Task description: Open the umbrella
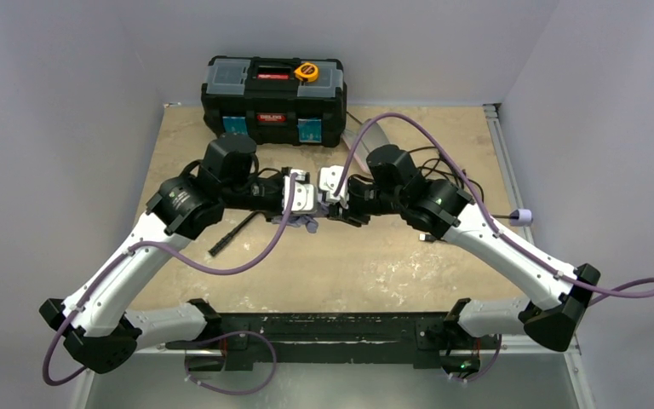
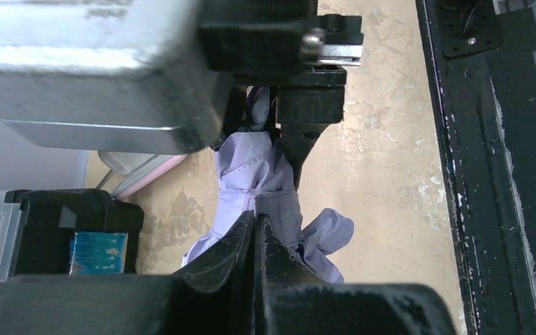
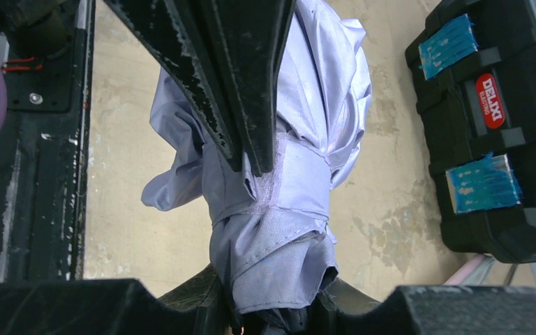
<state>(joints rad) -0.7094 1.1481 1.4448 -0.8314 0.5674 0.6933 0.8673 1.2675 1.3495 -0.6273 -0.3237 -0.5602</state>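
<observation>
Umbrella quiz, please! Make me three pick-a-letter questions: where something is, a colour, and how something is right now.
1. Where is the toolbox?
A. at the far edge of the table
B. between the arm bases
C. in a gripper

2. What colour is the umbrella?
A. bright red
B. pale lavender
C. dark green

3. How is the umbrella?
A. wide open
B. half open
C. folded, its strap around it

Answers: 1 A, the top view shows it there; 2 B, both wrist views show that colour; 3 C, the strap bands the bunched fabric.
</observation>
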